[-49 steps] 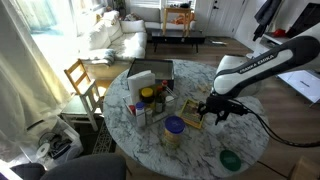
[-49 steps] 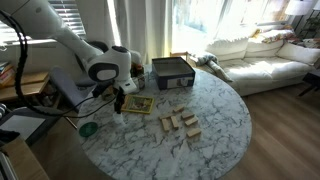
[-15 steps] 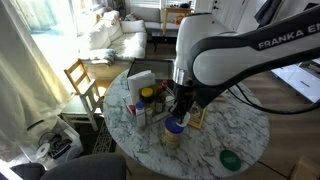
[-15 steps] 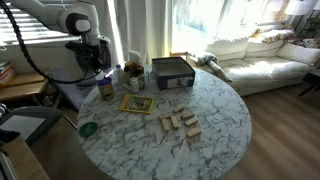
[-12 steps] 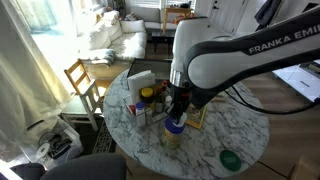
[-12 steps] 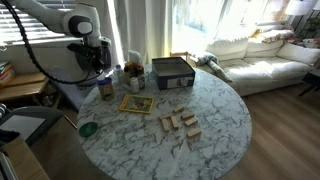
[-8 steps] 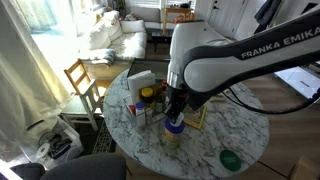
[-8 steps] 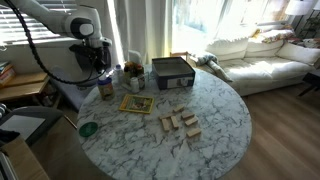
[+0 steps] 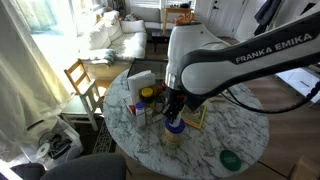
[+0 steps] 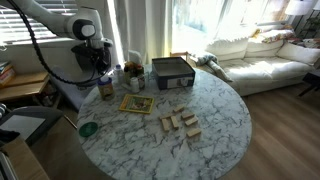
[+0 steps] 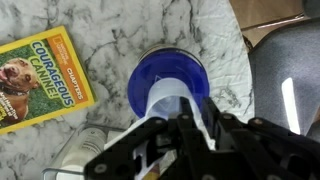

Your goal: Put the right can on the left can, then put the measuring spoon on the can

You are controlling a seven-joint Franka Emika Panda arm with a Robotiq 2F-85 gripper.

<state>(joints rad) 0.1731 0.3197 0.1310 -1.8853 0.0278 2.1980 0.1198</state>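
Wrist view is showing the end effector (image 11: 186, 132) clamping what looks like the measuring spoon (image 11: 170, 105), a pale piece hanging directly over the blue-topped can (image 11: 165, 68). Over the last seconds the arm has been swinging across the counter (image 9: 235, 125) from beside the book (image 11: 45, 68) and rising over that can, which seems to be sitting on the silver can (image 9: 174, 142) already. Stacking is looking done; the spoon is nearing release.
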